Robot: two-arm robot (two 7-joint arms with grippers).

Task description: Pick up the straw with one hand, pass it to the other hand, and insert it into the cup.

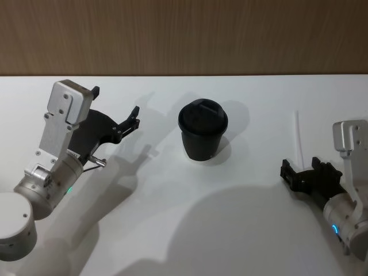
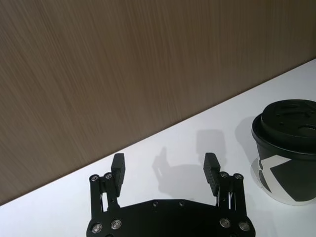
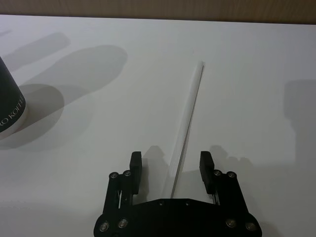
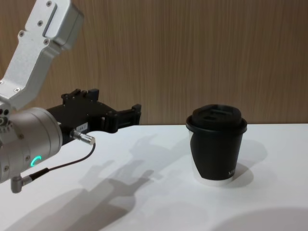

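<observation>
The white straw [image 1: 298,137] lies flat on the white table at the right. In the right wrist view the straw [image 3: 190,111] runs away from the camera, and its near end lies between the open fingers of my right gripper [image 3: 171,159]. That right gripper [image 1: 300,167] hovers low at the straw's near end and holds nothing. The black lidded cup [image 1: 202,131] stands upright at the table's middle. My left gripper [image 1: 115,103] is open and raised to the left of the cup [image 4: 216,149], pointing toward it. From the left wrist, the left gripper [image 2: 165,165] is empty, with the cup [image 2: 289,163] off to one side.
A wood-panelled wall [image 1: 184,34] runs along the table's far edge. A thin dark cable [image 4: 57,166] loops under my left wrist. Bare table [image 1: 172,218] lies in front of the cup.
</observation>
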